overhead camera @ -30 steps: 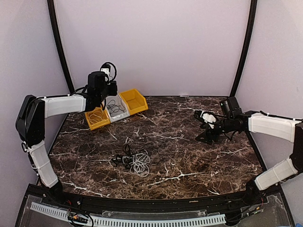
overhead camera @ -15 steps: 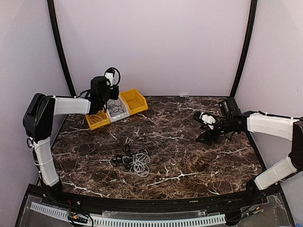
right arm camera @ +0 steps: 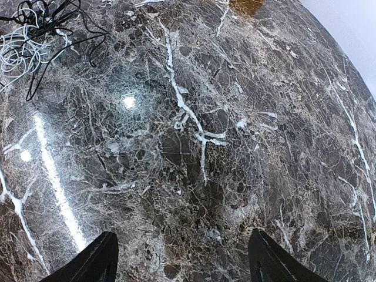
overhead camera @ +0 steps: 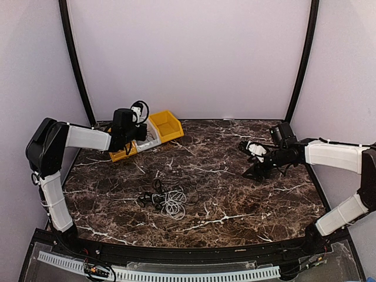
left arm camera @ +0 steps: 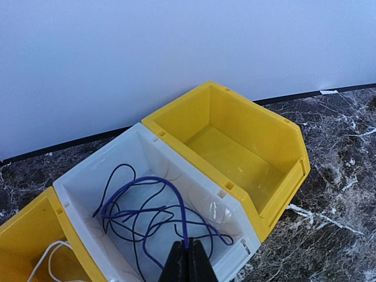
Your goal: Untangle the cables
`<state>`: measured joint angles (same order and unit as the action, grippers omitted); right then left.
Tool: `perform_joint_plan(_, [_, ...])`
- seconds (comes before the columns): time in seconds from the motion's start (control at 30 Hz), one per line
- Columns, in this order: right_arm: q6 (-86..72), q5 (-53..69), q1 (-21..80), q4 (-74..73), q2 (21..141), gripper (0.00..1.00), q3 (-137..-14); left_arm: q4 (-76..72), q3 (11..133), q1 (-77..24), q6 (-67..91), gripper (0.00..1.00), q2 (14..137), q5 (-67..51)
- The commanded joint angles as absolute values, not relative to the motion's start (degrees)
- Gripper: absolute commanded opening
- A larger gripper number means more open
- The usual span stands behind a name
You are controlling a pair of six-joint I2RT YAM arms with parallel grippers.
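A tangle of white, grey and black cables [overhead camera: 167, 200] lies on the marble table, left of centre and towards the front. It also shows at the top left of the right wrist view as the cable tangle [right arm camera: 35, 29]. My left gripper [left arm camera: 188, 261] hangs over the white bin [left arm camera: 97, 157], shut on a blue cable [left arm camera: 170, 189] that loops down into that bin beside a thin black cable [left arm camera: 111, 182]. My right gripper [overhead camera: 254, 160] stands open above bare marble at the right, well away from the tangle, with nothing between its fingertips [right arm camera: 97, 258].
Three bins stand in a row at the back left: a yellow bin [left arm camera: 282, 158] with nothing in it, the white one, and another yellow bin [left arm camera: 23, 235] holding a white cable [left arm camera: 50, 258]. The walls of the enclosure are close behind them.
My left arm has come down and forward over the bins, with its gripper still shut on the blue cable. The right arm has barely moved.
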<state>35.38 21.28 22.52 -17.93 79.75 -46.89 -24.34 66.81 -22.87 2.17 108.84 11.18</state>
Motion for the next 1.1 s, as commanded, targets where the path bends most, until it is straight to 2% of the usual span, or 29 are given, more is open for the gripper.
perform_joint_plan(0.0, [35.88, 20.76, 22.96, -17.75, 79.97, 0.78, -46.93, -20.25, 67.71, -22.59, 5.05, 0.0, 105.17, 8.83])
perform_joint_plan(0.13, [35.99, 20.67, 23.03, -17.74, 79.9, 0.78, -46.85, -11.43, 73.14, -22.1, 9.56, 0.0, 107.25, 4.11])
perform_joint_plan(0.33, [36.2, 20.74, 23.03, -18.0, 80.15, 0.78, -46.85, -1.9, 82.9, -19.19, 18.43, 0.0, 112.38, -9.2])
perform_joint_plan(0.77, [36.61, 20.49, 23.29, -18.91, 81.21, 0.8, -47.39, 6.87, 89.77, -17.42, 25.61, 0.0, 117.53, -6.25])
perform_joint_plan(0.93, [36.69, 20.31, 23.46, -19.0, 81.59, 0.8, -47.46, 7.23, 90.43, -17.33, 26.39, 0.11, 118.37, -4.54])
perform_joint_plan(1.07, [36.65, 20.18, 23.46, -19.09, 81.73, 0.8, -47.46, 7.98, 91.27, -17.23, 25.83, 0.14, 118.47, -2.99])
